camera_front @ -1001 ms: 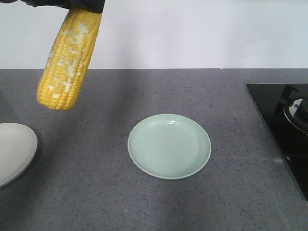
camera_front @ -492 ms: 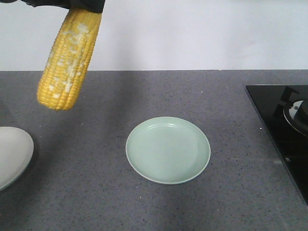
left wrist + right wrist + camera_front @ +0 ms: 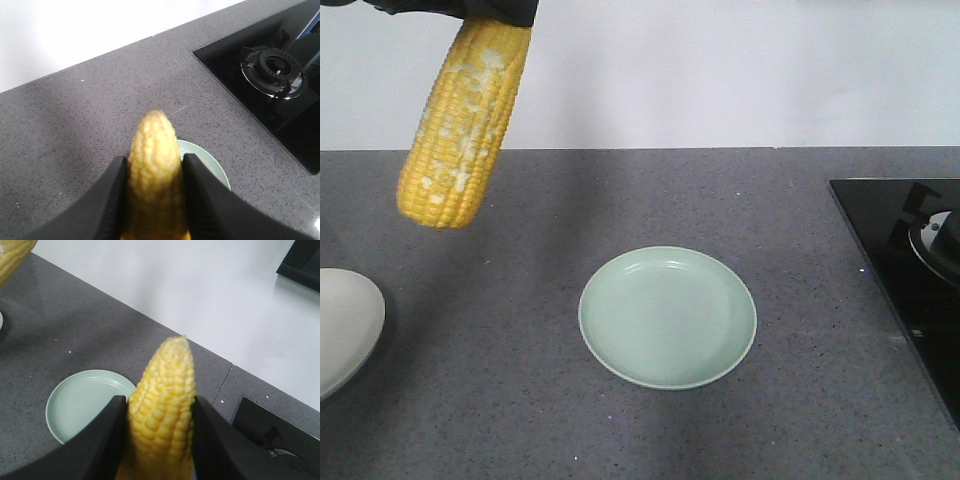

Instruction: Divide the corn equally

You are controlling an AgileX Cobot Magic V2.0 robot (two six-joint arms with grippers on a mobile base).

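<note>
Two tools (image 3: 152, 200) (image 3: 160, 440) each clamping a corn cob (image 3: 154, 165) (image 3: 162, 405); green plate (image 3: 620, 345) bare.

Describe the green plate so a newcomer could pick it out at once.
Start from the grey speckled countertop, with the black stove at its right edge. The green plate sits empty near the counter's middle, left of the stove. Its pale mint colour separates it from the white plate cut off at the left edge.

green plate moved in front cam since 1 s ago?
No. The green plate sits slightly lower-left in frame, but the stovetop and white plate shifted too, which suggests the camera moved.
</note>
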